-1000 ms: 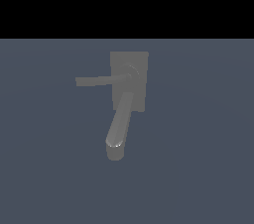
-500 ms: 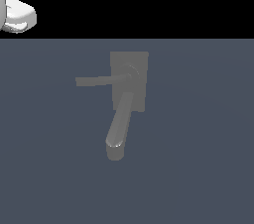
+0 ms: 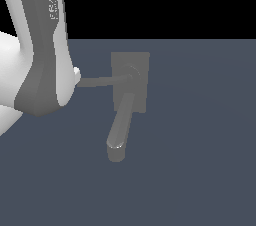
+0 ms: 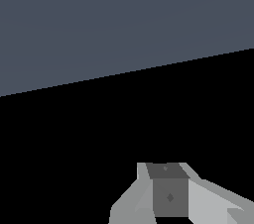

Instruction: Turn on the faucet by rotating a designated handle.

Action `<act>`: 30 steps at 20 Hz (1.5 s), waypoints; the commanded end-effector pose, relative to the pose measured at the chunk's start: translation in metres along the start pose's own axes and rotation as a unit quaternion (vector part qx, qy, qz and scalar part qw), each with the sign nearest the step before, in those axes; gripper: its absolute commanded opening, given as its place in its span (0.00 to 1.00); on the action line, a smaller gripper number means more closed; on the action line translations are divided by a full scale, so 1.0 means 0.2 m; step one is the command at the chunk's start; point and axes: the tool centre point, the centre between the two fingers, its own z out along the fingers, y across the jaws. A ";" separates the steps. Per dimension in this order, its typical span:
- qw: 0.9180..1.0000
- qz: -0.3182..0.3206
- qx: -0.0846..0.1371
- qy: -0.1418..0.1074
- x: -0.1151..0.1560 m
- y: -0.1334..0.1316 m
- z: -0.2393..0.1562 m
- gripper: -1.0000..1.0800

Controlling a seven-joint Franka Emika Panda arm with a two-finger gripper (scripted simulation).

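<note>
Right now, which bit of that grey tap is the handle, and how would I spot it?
Find the flat grey faucet plate on the dark floor. From its small round pivot, the handle runs as a thin straight bar toward the exterior view's left, up to the robot arm. Unlike the thick rounded spout, it is slim and flat.

white-and-grey arm (image 3: 42, 45) upright at the exterior view's left, end effector (image 4: 168, 193) state unclear

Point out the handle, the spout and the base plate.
handle (image 3: 102, 80): exterior view, mid-length of the thin bar.
spout (image 3: 121, 125): exterior view, middle of the thick tube.
base plate (image 3: 140, 65): exterior view, bare upper corner on that view's right.
</note>
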 end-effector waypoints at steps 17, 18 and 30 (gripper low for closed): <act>0.991 -0.075 0.066 0.087 0.45 -0.53 -0.10 0.00; 0.991 -0.077 0.066 0.086 0.45 -0.53 -0.11 0.00; 0.989 -0.108 0.065 0.081 0.42 -0.60 -0.13 0.00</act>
